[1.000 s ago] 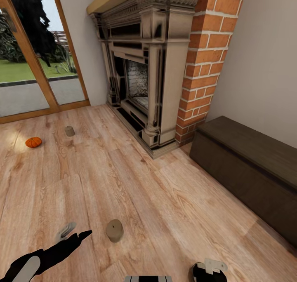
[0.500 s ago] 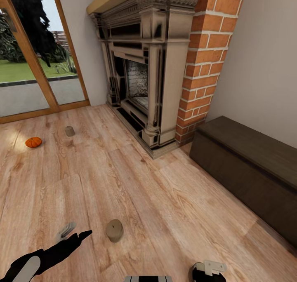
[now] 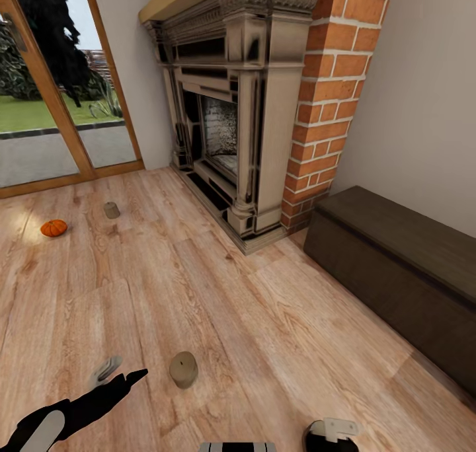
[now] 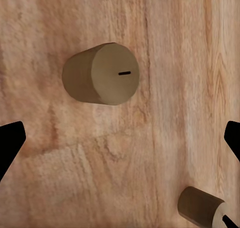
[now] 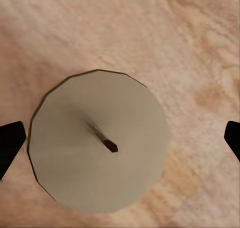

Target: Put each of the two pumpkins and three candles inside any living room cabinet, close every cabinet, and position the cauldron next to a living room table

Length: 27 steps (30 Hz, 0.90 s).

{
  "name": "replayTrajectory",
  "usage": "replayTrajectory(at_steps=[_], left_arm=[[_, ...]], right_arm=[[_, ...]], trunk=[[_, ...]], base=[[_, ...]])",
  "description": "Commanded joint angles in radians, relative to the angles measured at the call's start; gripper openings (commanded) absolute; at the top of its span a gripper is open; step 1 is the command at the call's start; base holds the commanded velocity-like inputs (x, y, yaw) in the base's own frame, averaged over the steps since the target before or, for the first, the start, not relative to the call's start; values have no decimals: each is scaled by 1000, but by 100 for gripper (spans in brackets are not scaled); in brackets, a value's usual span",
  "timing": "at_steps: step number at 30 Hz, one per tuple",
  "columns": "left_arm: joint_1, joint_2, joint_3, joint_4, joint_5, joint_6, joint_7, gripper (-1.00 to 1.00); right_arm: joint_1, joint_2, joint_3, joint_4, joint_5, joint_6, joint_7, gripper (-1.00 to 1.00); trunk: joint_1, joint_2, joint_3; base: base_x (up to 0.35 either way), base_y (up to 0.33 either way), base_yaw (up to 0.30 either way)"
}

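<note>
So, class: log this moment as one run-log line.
right gripper: open over candle | left gripper: open, empty | cabinet: closed

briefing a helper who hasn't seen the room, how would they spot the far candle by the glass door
Start at the stone fireplace and look across the wooden floor towards the glass door. There the far candle stands upright, with the pumpkin close beside it. It is a squat grey-brown cylinder, not round and orange, and looks smaller than the near candle.

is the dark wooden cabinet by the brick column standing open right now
No, the cabinet beside the brick column shows a flat unbroken front in the head view, with no drawer pulled out.
</note>
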Motion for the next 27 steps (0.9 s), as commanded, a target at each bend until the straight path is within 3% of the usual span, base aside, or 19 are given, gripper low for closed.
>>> replayTrajectory(at_steps=[1,14,20,24,26,27], left_arm=[[0,1,-1,0,4,3,-1,100],[0,2,4,-4,5,4,-6,100],[5,16,9,-73,8,15,-133,100],[6,58,18,-168,26,89,-260,100],[4,71,60,-245,40,162,-306,100],[3,75,102,-284,45,199,-319,100]], right_arm=[[-1,0,9,0,-10,-4,1,100],[-1,0,9,0,-10,-5,8,100],[-1,0,10,-1,-10,-5,8,100],[-1,0,10,-1,-9,-5,8,100],[-1,0,10,-1,-9,-6,8,100],[-1,0,10,-1,-9,-6,8,100]], trunk=[[0,0,-1],[0,0,-1],[0,0,-1],[0,0,-1],[1,-1,-9],[1,-1,-12]], base=[[0,0,0],[0,0,0],[0,0,0],[0,0,0],[0,0,0],[0,0,0]])
